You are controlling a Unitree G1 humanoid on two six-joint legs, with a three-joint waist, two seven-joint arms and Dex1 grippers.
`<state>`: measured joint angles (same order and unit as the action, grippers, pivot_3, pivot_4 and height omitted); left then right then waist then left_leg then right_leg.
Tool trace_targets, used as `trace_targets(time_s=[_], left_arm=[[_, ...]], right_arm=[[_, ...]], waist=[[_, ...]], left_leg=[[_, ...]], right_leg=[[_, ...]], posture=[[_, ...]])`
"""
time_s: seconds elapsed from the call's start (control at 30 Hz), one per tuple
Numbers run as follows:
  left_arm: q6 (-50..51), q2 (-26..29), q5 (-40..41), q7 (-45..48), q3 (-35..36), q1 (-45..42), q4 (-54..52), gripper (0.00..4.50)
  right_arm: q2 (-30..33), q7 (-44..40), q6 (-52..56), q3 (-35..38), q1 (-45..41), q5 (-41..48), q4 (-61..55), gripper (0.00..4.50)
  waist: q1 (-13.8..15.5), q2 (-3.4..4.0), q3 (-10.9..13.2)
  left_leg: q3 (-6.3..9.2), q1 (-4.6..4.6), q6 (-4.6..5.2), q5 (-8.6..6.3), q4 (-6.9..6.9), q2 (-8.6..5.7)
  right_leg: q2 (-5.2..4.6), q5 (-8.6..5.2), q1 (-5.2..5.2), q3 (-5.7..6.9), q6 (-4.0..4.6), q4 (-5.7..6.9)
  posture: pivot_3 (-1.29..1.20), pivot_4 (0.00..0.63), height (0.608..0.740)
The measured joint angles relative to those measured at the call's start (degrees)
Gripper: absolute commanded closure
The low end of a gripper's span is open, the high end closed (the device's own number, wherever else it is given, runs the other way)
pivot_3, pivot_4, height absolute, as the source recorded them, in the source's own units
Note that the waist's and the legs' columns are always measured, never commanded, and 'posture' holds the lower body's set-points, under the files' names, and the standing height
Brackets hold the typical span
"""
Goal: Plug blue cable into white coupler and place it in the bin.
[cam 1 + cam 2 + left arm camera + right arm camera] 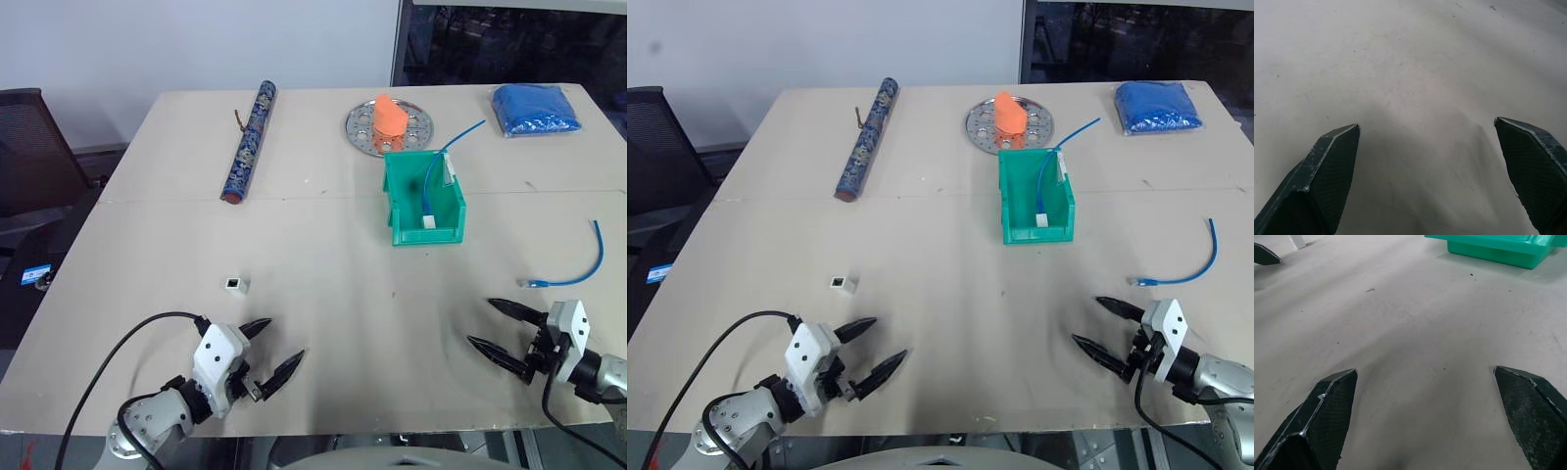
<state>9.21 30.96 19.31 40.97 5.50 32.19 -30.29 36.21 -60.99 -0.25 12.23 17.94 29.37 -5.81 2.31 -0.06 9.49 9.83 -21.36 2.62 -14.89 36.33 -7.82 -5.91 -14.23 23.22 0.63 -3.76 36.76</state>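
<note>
The short blue cable (580, 262) lies curved on the table at the right, its clear plug (532, 283) pointing left. Left of centre, the tiny white coupler (235, 285) sits alone. The green bin (427, 235) stands past the middle of the table. My left gripper (285, 338) is open near the front edge, below and right of the coupler and apart from it. My right gripper (480, 322) is open near the front right, a short way from the cable's plug. Both are empty. The right wrist view shows the bin (1498, 247) and the coupler (1297, 241) far ahead.
A longer blue cable (439, 166) hangs into the bin. Behind it is a round perforated metal plate (364, 125) with an orange object (390, 116). A blue patterned roll (250, 142) lies at the back left, a blue bundle (536, 108) at the back right, and a black chair (29, 147) beside the table.
</note>
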Motion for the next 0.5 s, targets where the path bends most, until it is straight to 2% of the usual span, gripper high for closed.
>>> trace_targets(time_s=[0.5], left_arm=[[1.7, 0.9, 0.48, 0.62, -0.05, -5.81, 0.95, 0.0]], right_arm=[[0.89, -0.41, -2.61, 2.34, -0.74, -1.7, 2.85, 0.1]], waist=[[0.0, 0.0, -0.01]], left_leg=[[-0.05, 0.0, 0.02, 0.02, 0.08, 0.01]], right_leg=[[0.02, 0.02, 0.01, -0.03, 0.01, 0.05]], posture=[[0.0, 0.15, 0.74]])
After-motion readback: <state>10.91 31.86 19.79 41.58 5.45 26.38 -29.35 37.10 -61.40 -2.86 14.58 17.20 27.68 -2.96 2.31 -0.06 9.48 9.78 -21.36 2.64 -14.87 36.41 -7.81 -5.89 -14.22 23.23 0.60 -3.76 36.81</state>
